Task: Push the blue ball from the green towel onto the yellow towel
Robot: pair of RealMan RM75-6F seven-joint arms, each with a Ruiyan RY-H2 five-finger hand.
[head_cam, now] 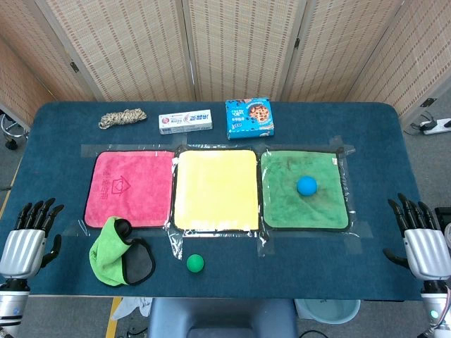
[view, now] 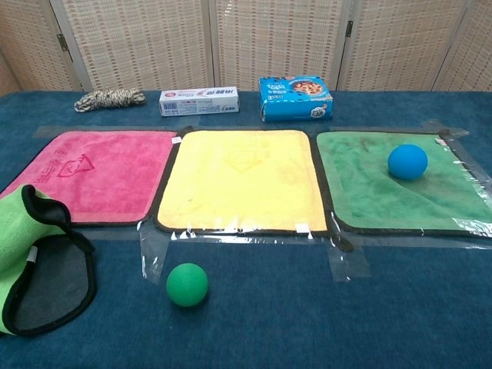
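Blue table (head_cam: 211,113): blue ball (head_cam: 306,185) on green towel (head_cam: 282,204); both robot hands spread, empty.

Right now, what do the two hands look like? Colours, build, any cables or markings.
Only the head view shows them. Left hand and right hand match: black segmented fingers on a ribbed, silver-grey metallic palm block, with a grey cylindrical wrist below. The right wrist carries a small green light near the frame's bottom edge. No cables, sleeves or printed markings are visible.
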